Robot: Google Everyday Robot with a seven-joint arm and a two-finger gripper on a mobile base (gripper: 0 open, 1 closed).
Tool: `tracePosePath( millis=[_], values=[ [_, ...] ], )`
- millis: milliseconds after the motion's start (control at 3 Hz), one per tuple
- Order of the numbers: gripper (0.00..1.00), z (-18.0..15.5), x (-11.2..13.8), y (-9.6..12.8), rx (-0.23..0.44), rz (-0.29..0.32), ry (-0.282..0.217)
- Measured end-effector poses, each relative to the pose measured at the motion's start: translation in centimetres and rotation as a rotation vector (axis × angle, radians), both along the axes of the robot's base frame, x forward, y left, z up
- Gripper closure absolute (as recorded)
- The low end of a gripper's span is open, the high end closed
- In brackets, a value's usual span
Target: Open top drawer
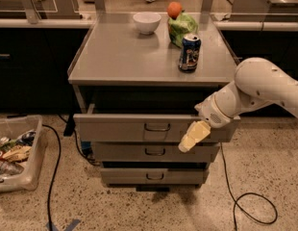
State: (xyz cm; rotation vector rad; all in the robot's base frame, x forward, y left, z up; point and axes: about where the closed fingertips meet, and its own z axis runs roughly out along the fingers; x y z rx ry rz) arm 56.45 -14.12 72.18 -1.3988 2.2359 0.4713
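The top drawer (115, 127) stands out forward from the cabinet (115, 57), with a dark gap showing above and behind its front. Its front is wider than the two drawers under it. The small dark handle (157, 127) sits at the centre of the front.

The gripper (191, 138) is at about 4 o'clock from the handle, near it but apart from it. It lies in front of the lower right part of the top drawer's front, with its pale yellow tip pointing down toward 7 o'clock. Whether it is spread or pressed together, I cannot tell. It holds nothing that I can see. The white arm (259, 85) comes in from 3 o'clock.

The middle drawer (120, 152) and the bottom drawer (120, 176) sit further back.

On the cabinet top a can (189, 52) stands upright at the right side. From the can, a green bag (182, 27) is at 12 o'clock, with an orange (174, 8) behind it. A white bowl (146, 22) is at 9 o'clock from the bag.

On the floor, a bin (29, 177) with trash is at 9 o'clock from the drawers, and a black cable (245, 215) lies at 4 o'clock.
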Motion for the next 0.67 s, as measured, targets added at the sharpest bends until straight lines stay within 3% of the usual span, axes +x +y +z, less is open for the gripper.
tracePosePath(
  millis=[667],
  values=[
    [0.0, -0.87, 0.51, -0.33, -0.012, -0.011, 0.011]
  ],
)
